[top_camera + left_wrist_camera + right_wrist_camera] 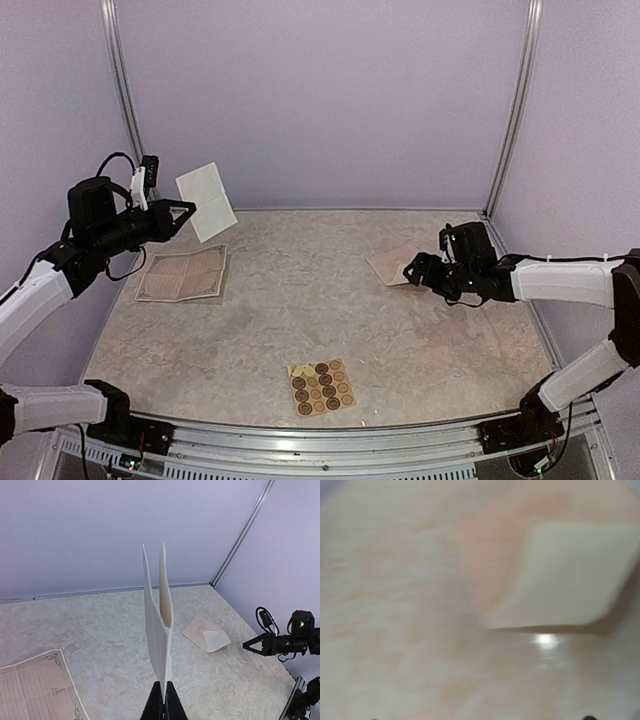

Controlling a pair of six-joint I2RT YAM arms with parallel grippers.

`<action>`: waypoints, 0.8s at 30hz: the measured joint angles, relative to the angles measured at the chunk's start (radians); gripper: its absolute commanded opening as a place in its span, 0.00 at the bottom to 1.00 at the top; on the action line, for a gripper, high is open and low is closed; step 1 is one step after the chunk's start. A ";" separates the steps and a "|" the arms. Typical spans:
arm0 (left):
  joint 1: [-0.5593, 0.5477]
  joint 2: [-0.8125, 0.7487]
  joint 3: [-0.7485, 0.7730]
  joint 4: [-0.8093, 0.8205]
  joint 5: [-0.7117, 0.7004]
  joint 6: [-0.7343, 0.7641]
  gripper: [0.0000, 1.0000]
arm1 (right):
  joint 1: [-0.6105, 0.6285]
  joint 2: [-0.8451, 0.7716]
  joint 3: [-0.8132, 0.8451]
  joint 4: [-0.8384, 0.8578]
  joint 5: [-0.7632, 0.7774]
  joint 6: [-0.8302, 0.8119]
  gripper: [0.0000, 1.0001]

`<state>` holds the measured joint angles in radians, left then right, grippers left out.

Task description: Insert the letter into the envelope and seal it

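Left fingers [156, 707] pinch the folded letter [157, 630] aloft, well left of the envelope [388, 266] on the table [300, 310]; right fingers [412, 268] stand spread apart just beside it.

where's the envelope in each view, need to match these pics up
top external: the envelope lies flat at mid-right, at the tip of the right gripper.
left wrist: right of centre, past the letter held upright in front.
right wrist: blurred close-up, upper right.
shared landmark: the marbled table it lies on shows in all three.
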<state>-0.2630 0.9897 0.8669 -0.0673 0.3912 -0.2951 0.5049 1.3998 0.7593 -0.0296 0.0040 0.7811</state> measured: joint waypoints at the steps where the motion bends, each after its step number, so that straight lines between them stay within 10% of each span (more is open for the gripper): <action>1: 0.006 -0.011 -0.003 -0.009 -0.001 0.001 0.00 | -0.015 0.034 0.003 0.001 0.005 0.000 0.82; 24: 0.093 -0.102 -0.016 -0.054 -0.035 0.012 0.00 | -0.181 0.460 0.172 0.200 0.026 0.013 0.52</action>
<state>-0.1696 0.8879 0.8513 -0.1211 0.3561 -0.2832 0.3237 1.8599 0.9314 0.1699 0.0303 0.7937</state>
